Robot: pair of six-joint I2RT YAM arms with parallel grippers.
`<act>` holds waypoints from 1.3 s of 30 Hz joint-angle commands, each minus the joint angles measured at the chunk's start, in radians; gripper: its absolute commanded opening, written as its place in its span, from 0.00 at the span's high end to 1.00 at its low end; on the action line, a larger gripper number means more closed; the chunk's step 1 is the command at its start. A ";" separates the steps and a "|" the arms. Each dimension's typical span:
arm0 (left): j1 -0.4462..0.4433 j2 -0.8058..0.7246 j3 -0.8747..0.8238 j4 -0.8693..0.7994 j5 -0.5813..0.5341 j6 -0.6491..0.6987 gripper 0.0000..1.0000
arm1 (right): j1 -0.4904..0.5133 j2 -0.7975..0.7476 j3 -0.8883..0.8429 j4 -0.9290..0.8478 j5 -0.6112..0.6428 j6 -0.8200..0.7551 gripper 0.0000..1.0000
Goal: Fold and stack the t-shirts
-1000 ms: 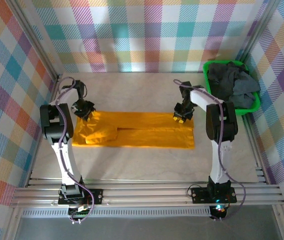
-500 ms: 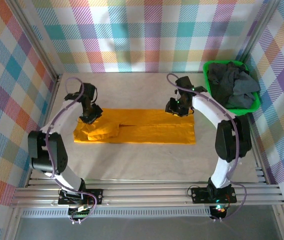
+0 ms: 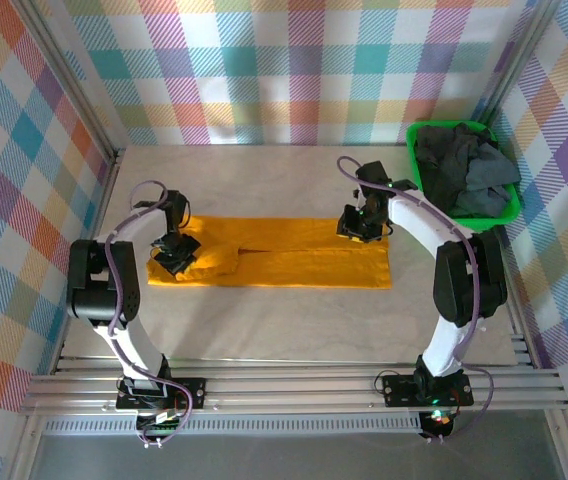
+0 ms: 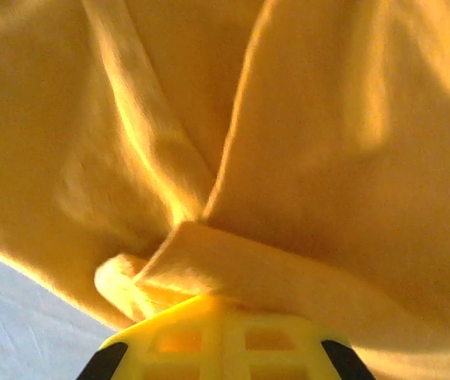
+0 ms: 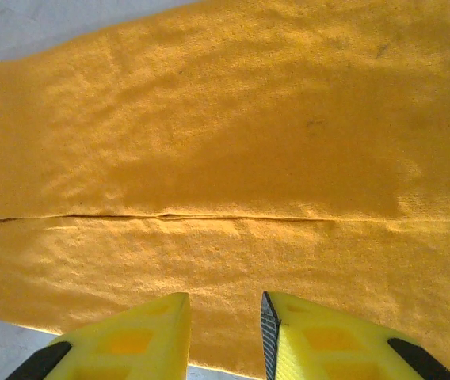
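Left hand [image 3: 176, 258] clamped on orange t-shirt [image 3: 294, 255] (right hand [image 5: 225, 305] ajar).

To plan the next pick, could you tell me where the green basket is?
In the top view the green basket sits at the far right corner, holding dark grey shirts.

The mustard-orange t-shirt [image 3: 294, 256] lies folded lengthwise; grey t-shirts [image 3: 459, 170] heaped far right.
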 commanded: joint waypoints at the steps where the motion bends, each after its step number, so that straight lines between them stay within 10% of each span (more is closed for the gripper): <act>1: 0.023 0.060 0.070 -0.020 -0.065 0.055 0.98 | 0.001 -0.003 -0.002 -0.016 -0.001 -0.004 0.70; 14: 0.050 0.177 0.158 -0.052 -0.169 0.111 0.95 | -0.055 0.003 -0.054 -0.004 0.020 -0.039 0.69; 20: -0.088 0.023 0.224 -0.132 -0.250 0.043 0.81 | -0.094 0.224 0.176 -0.153 0.087 -0.124 0.69; 28: -0.122 0.062 0.175 -0.082 -0.091 -0.209 0.94 | -0.094 0.404 0.377 -0.257 0.212 -0.137 0.71; 39: -0.078 0.375 0.438 -0.130 -0.134 -0.125 0.97 | -0.071 0.348 0.166 -0.243 0.259 -0.040 0.71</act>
